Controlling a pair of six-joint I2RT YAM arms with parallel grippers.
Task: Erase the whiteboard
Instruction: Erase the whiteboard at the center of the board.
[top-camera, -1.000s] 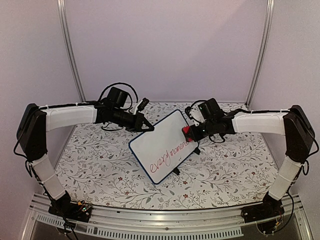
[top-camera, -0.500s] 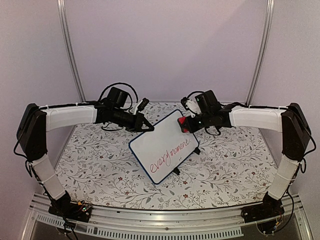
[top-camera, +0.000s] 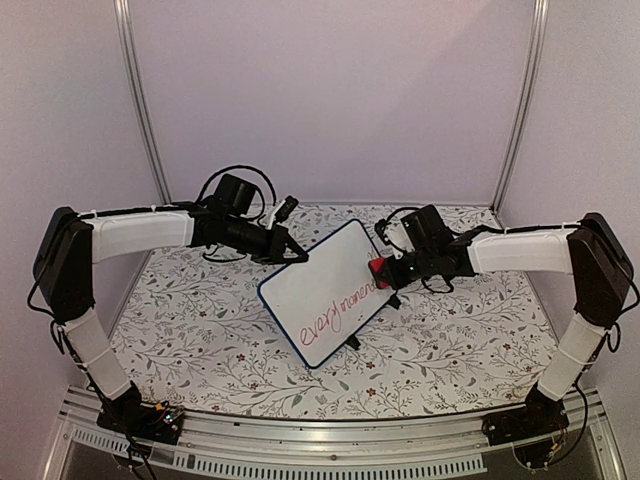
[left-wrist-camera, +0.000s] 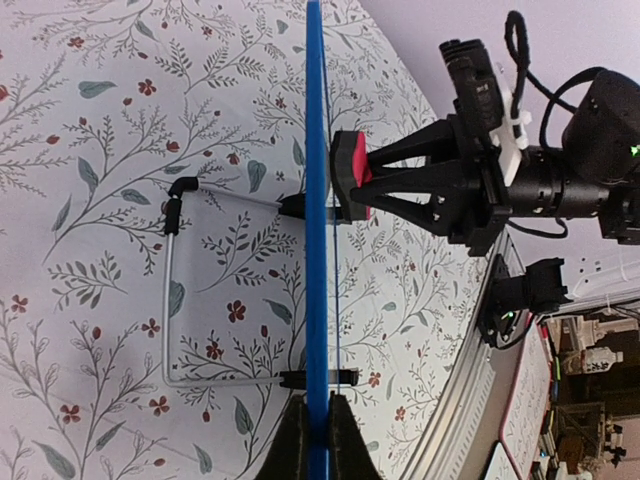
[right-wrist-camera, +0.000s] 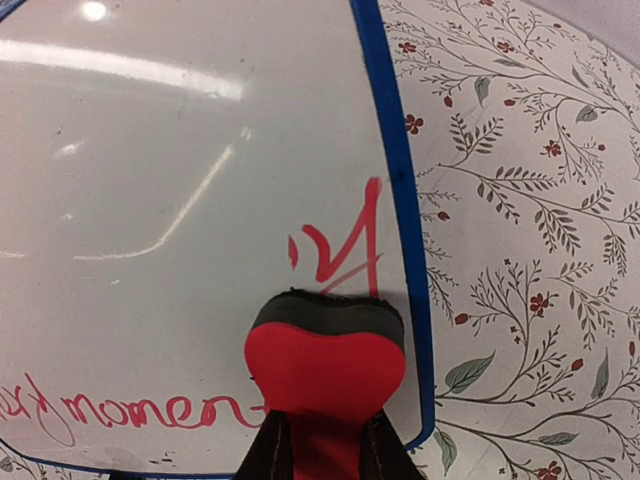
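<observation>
The whiteboard (top-camera: 328, 290) stands tilted on its wire stand, white with a blue frame and red handwriting along its lower edge. My left gripper (top-camera: 297, 256) is shut on the board's upper left edge; in the left wrist view the blue frame (left-wrist-camera: 316, 230) runs edge-on between my fingers (left-wrist-camera: 318, 440). My right gripper (top-camera: 385, 268) is shut on a red eraser (top-camera: 377, 267) with a black felt face. The eraser (right-wrist-camera: 325, 365) presses the board (right-wrist-camera: 180, 200) near its right edge, just below red strokes (right-wrist-camera: 345, 250).
The table has a floral cloth (top-camera: 200, 330). The board's wire stand (left-wrist-camera: 175, 300) and black feet rest on it. A metal rail (top-camera: 330, 445) runs along the near edge. Purple walls and two upright poles bound the back.
My right gripper with the eraser moved from the board's upper right corner down along the right edge, back near where it was a second ago. The left arm and board stayed still.
</observation>
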